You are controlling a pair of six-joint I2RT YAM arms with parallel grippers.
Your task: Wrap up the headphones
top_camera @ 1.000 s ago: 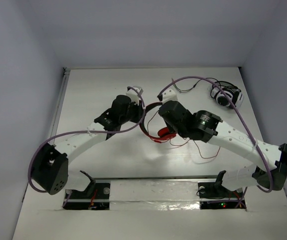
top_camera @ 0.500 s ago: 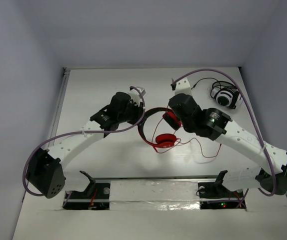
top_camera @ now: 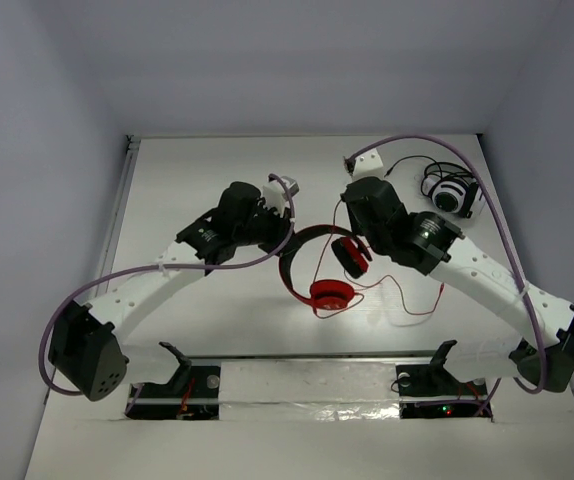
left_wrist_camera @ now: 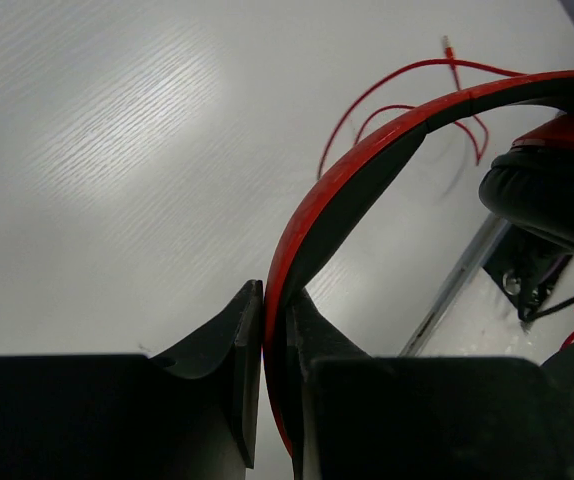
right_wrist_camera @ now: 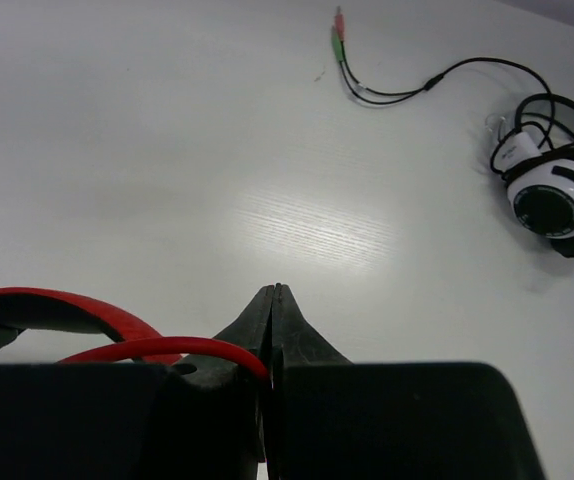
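Robotics lab test cell, seen from above. A white table point(top_camera: 197, 180) fills a booth closed in by plain pale walls point(top_camera: 47, 150) at 9, 12 and 3 o'clock. Two white-and-black robot arms, the left arm point(top_camera: 147, 290) and the right arm point(top_camera: 487, 280), are mounted along a metal rail point(top_camera: 307, 357) at 6 o'clock, each trailing a loose purple cable point(top_camera: 437, 145). Small indicator lights point(top_camera: 445, 410) glow by the right base. The props are red headphones point(top_camera: 332, 293) at centre and a white headset point(top_camera: 452, 192) at 2 o'clock.
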